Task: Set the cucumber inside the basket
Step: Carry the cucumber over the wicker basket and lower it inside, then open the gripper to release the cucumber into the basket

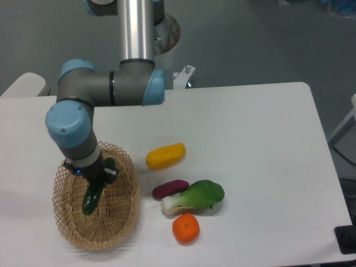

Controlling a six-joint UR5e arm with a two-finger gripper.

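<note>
The oval tan wicker basket (119, 222) stands at the table's front left. My gripper (102, 177) hangs over the inside of the basket, pointing down. It is shut on the slim dark green cucumber (90, 200), gripped near its middle. The cucumber is about level, with its ends sticking out on either side of the fingers. I cannot tell whether it touches the basket floor.
To the right of the basket lie a yellow vegetable (165, 156), a purple vegetable (168, 188), a leafy bok choy (196, 196) and an orange (186, 228). The arm's elbow (111, 87) reaches over the table's left side.
</note>
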